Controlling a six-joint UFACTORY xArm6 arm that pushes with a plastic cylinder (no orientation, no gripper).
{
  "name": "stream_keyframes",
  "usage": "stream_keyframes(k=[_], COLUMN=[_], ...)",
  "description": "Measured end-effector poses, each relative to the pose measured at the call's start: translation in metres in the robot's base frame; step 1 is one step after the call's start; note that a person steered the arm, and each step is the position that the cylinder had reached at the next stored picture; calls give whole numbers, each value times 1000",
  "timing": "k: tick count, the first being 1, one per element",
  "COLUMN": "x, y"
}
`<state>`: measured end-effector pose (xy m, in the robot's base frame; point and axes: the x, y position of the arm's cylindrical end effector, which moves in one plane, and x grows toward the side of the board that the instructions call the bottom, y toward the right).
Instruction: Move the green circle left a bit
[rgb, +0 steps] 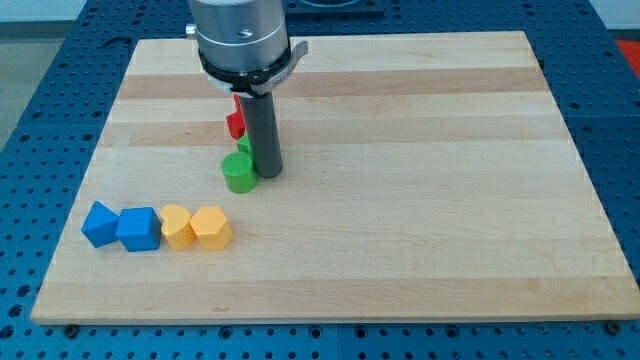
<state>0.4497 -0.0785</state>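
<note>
The green circle (239, 173), a short green cylinder, stands on the wooden board (400, 200) left of centre. My tip (268, 175) is down on the board right beside the green circle's right edge, touching or nearly touching it. A second green block (243, 145) sits just above the circle, mostly hidden behind my rod, so its shape is unclear. A red block (235, 124) lies above that, with another red piece (237, 102) partly hidden under the arm's head.
Near the view's bottom left stands a row of blocks: a blue triangular block (99, 224), a blue cube (138, 229), a yellow block (176, 226) and a yellow hexagon (211, 227). The arm's grey head (243, 40) hangs over the board's top edge.
</note>
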Motion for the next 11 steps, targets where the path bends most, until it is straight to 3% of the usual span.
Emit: stream_keyframes(k=[2, 5, 7, 11], x=[1, -1, 27, 35], y=[-5, 50, 69, -81])
